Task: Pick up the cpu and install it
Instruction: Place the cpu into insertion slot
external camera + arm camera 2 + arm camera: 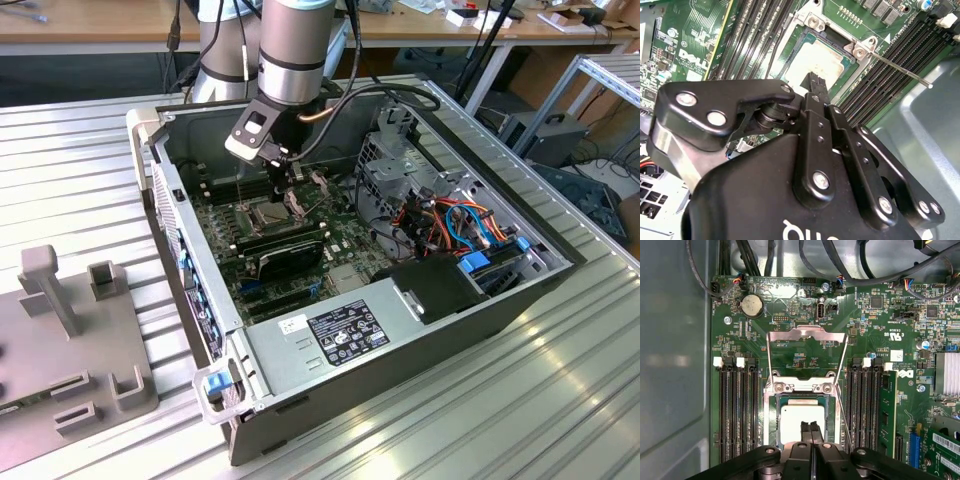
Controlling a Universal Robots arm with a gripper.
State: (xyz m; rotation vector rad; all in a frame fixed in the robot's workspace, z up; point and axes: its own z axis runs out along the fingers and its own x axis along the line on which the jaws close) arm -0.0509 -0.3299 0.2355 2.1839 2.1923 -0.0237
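Your gripper (pixel 810 430) has its two fingers pressed together with nothing clamped between them. Their tips sit right over the cpu (pixel 792 422); you cannot tell whether they touch its top. The cpu lies flat inside the socket (pixel 776 427) on the motherboard (pixel 875 320), its pale silver-grey lid facing up, as both wrist views show (pixel 802 62). The socket's metal frame (pixel 807 337) is swung open off the socket, and the thin lever (pixel 900 67) stands free beside it. Rows of dark memory slots (pixel 737 410) flank the socket on either side. In the exterior view the arm reaches down into the open computer case (pixel 500 300), which lies on the ribbed metal worktop (pixel 80 150), with a grey fixture (pixel 60 330) at the exterior view's left.
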